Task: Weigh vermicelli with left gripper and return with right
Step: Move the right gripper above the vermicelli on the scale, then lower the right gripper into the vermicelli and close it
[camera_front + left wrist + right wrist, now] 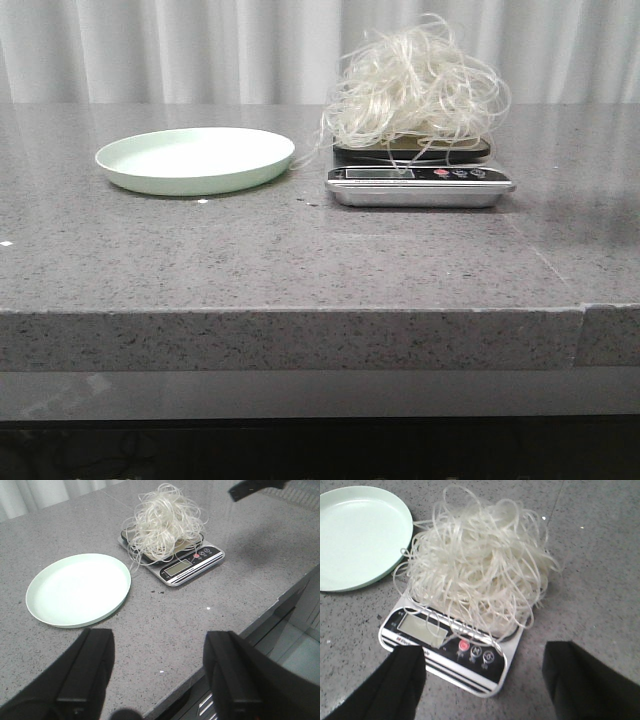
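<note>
Left wrist view, nearest: left gripper (160, 672) spread wide, holding nothing, hanging over the near table (165, 625) edge, well apart from the scale.
Right wrist view, nearest: right gripper (482, 680) spread wide, empty, fingers (402, 680) flanking the near end of the scale (447, 645), seemingly touching nothing.
Middle ground: pale green plate (195, 160) bare, left of the scale, just beside it.
Farther back: vermicelli (415, 90) heaped on the scale platform, stray loops drooping over the display (422, 630).
Step in hand: judged as weighing done, return by the right arm about to start.
Next move calls for: descending around the heap's middle, closing softly, lifting clear of the scale, carrying left to the plate.
</note>
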Robot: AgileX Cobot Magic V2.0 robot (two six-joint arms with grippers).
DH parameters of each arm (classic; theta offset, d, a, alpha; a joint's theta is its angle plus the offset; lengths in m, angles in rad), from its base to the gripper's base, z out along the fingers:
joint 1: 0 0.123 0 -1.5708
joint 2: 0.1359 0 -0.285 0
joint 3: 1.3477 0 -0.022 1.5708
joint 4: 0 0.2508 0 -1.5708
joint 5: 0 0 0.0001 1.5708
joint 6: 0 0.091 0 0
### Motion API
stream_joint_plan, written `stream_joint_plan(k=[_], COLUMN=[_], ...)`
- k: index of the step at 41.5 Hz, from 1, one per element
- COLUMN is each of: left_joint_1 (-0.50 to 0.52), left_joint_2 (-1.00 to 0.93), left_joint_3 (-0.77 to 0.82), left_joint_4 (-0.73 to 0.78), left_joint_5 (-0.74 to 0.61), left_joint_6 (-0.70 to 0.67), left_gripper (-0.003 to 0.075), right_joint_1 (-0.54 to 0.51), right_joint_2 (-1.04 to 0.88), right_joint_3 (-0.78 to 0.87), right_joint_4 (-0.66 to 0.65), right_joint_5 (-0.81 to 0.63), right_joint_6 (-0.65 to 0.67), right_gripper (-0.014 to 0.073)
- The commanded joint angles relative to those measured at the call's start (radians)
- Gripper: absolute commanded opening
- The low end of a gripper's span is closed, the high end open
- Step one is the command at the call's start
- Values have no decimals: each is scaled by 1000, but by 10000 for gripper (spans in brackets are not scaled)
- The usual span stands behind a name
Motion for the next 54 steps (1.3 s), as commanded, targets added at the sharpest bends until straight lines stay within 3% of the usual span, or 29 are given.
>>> stream_joint_plan(k=[1,18,29,34,44,54], left_joint_1=[4,4,4,4,4,4], left_joint_2=[2,2,2,2,2,2], left_joint_3=[-25,-25,-25,-25,-25,-25], left_joint_4=[-7,-7,-7,-7,-7,-7], left_joint_5=[-72,-72,-72,-72,-72,-72], left_joint_6=[-9,-9,-9,-9,-9,-9], left_gripper=[459,459,459,459,459,459], right_joint_1=[5,5,5,5,5,5], right_joint_2=[72,413,544,555,553,543], right_joint_3=[-117,-441,-519,-521,-521,-521], right_joint_4=[-1,-3,-57,-73,-74,-74], right_joint_5=[-38,-17,12,34,35,35], right_joint_6=[-11,-31,-40,-40,-40,-40], right_gripper=[587,587,583,502,218,167])
